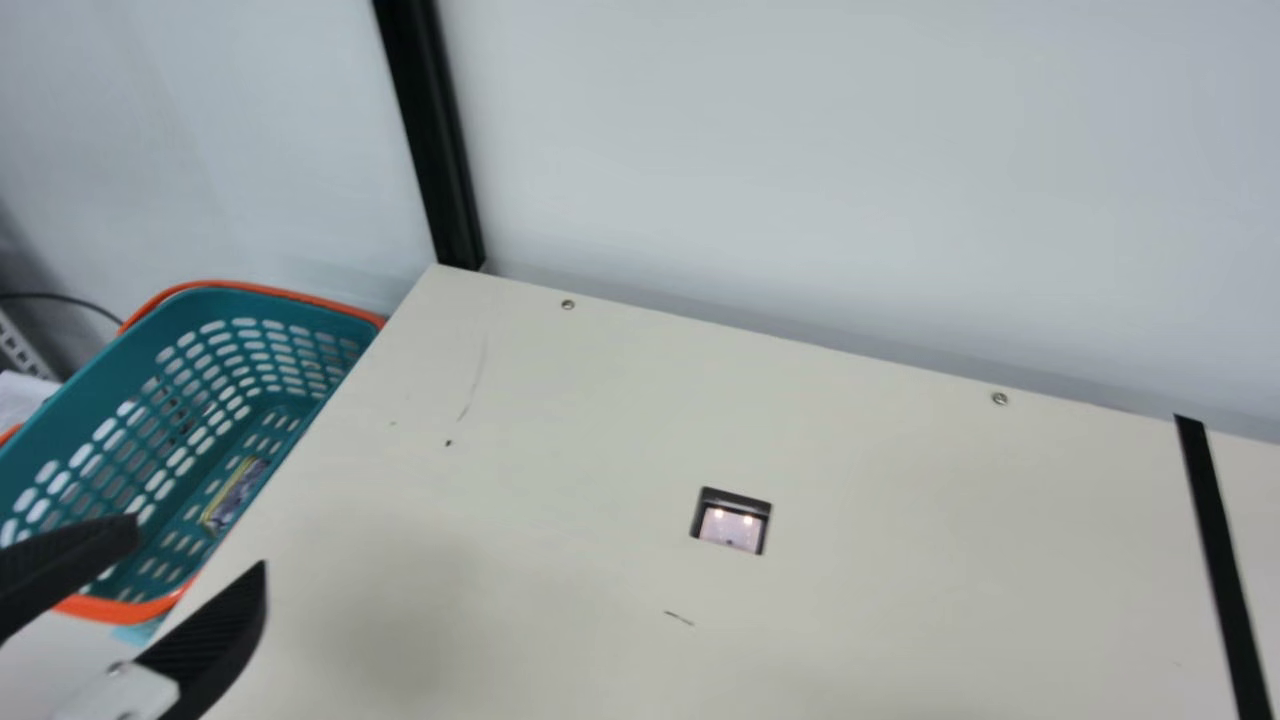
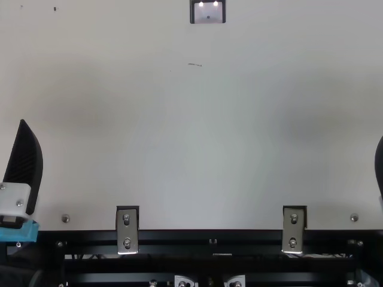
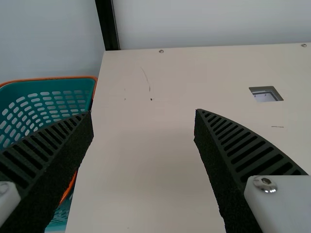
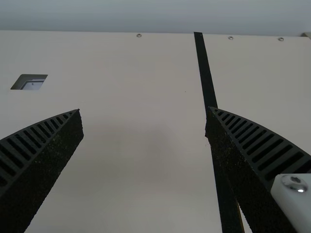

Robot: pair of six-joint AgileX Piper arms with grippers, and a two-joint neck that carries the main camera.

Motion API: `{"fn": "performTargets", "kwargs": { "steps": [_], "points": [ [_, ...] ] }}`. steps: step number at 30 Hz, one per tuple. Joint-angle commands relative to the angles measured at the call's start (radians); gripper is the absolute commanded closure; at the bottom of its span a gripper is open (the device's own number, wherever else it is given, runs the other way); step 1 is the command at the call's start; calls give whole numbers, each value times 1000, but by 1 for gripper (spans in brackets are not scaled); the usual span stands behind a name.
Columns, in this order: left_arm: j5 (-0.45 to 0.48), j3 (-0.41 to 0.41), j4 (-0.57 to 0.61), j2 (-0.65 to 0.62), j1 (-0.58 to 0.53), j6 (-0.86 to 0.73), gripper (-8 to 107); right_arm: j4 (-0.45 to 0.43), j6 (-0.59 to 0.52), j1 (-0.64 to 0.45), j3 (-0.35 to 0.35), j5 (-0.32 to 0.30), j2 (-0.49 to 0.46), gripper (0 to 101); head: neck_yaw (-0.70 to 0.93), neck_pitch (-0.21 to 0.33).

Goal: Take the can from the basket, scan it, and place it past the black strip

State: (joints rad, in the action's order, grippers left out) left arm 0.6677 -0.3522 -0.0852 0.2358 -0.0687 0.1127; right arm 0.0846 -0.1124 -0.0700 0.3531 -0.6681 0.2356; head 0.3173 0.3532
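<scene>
The can [image 1: 237, 493], dark with a yellowish edge, lies low inside the teal basket [image 1: 90, 400], by its table-side wall. My left gripper [image 1: 200, 542] stands open in the main view, near the basket's front end; in the left wrist view this gripper [image 3: 143, 111] has nothing between its fingers. At the top view's right edge shows part of my right gripper [image 2: 379, 164]. The right wrist view has that gripper [image 4: 144, 109] open over bare table, one finger overlapping the black strip [image 4: 205, 68]. A lit scanner window [image 1: 731, 522] is set into the table, left of the black strip [image 1: 1222, 570].
Behind the cream table [image 1: 560, 420] rises a pale wall with a black upright post [image 1: 430, 130] near the table's back left corner. Metal brackets [image 2: 127, 230] and a black frame [image 2: 209, 239] run along the near edge.
</scene>
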Motion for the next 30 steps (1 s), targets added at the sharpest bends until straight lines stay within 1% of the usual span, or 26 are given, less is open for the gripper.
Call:
{"fn": "performTargets", "kwargs": {
  "steps": [1,13,30],
  "points": [
    [0,0,0,0,0,0,9,0,0,0,0,0,0,0,42,35],
    [0,0,0,0,0,0,9,0,0,0,0,0,0,0,159,76],
    [0,0,0,0,0,0,9,0,0,0,0,0,0,0,173,79]
  ]
}}
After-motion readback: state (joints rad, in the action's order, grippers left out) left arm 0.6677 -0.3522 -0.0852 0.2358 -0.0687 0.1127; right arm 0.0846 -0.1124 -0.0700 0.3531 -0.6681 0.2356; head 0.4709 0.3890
